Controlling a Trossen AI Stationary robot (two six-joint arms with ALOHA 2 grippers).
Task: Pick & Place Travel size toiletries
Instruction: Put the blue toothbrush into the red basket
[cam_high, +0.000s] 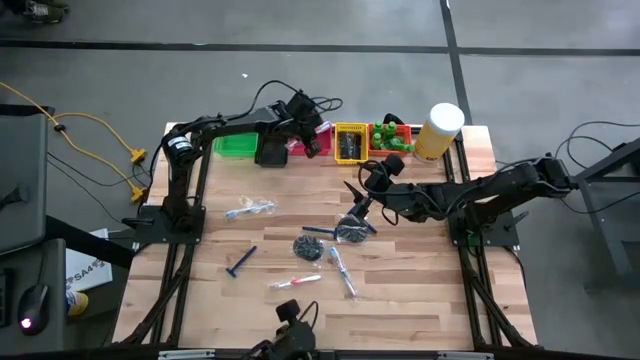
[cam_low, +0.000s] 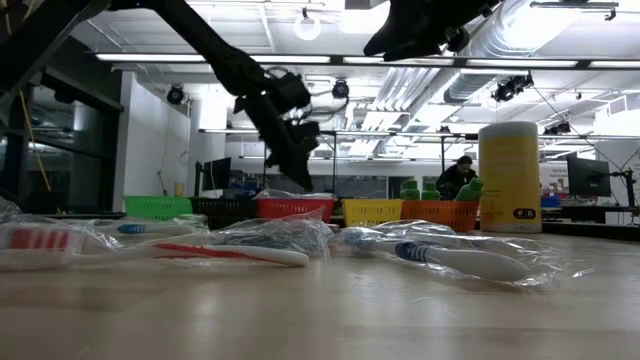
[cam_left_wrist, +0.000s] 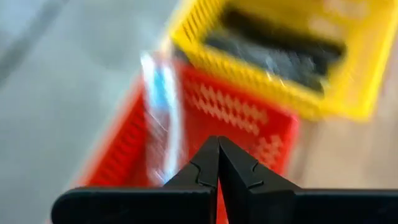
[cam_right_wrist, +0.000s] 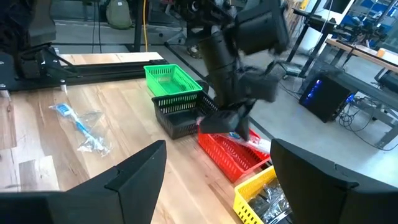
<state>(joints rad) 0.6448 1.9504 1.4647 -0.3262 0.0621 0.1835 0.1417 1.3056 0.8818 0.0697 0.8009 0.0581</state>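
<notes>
From my station I judge sorting partly done: left end effector (cam_high: 312, 140), fingers together, delivers a wrapped toothbrush (cam_left_wrist: 163, 106) into the red bin (cam_high: 303, 147) at 12 o'clock; right end effector (cam_high: 362, 208), apart, overhangs toiletries (cam_high: 320, 245) remaining mid-surface.

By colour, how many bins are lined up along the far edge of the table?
green bin: 1
black bin: 1
red bin: 1
yellow bin: 1
orange bin: 1
Total: 5

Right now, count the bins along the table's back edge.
5, in one row, left arm's side first: green bin, black bin, red bin, yellow bin, orange bin. None seems hidden.
</notes>
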